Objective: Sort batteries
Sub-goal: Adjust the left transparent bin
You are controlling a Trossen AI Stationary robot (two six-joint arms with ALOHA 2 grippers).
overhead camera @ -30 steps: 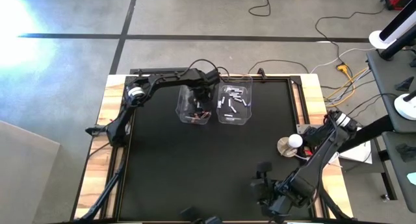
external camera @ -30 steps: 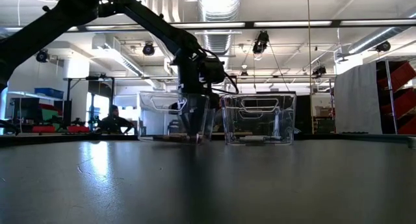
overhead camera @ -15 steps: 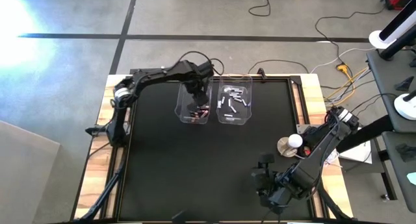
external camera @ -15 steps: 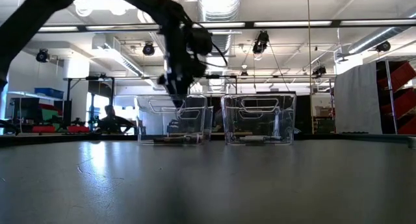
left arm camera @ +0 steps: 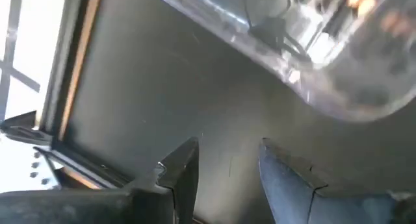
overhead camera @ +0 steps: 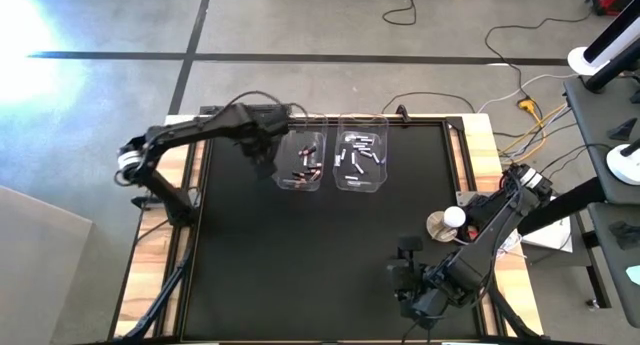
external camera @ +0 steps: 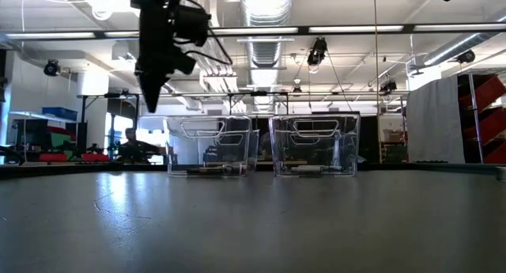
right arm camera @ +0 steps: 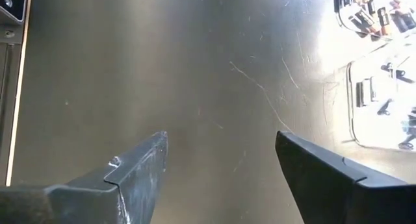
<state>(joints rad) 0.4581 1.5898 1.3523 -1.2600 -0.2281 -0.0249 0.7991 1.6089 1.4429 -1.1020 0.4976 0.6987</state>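
Observation:
Two clear plastic bins stand side by side at the far middle of the black table. The left bin (overhead camera: 302, 161) holds dark batteries (overhead camera: 306, 172) with red marks. The right bin (overhead camera: 361, 157) holds silvery-white batteries (overhead camera: 358, 161). My left gripper (overhead camera: 264, 161) hangs above the table just left of the left bin, pointing down (external camera: 150, 105); its fingers stand open with nothing between them (left arm camera: 227, 167). Near the table's front right, my right gripper (overhead camera: 404, 259) is open and empty over bare table (right arm camera: 221, 152).
A round tan disc with a white ball (overhead camera: 446, 222) and a red wire sits at the table's right edge. A wooden frame (overhead camera: 160, 185) borders the black mat. Bare mat (overhead camera: 300, 265) stretches from the bins to the near edge. A person (external camera: 136, 145) sits far behind.
My left gripper has risen out of the left bin and swung toward the table's left edge; it now hangs high beside the bin's left wall. The bins and their batteries have stayed in place.

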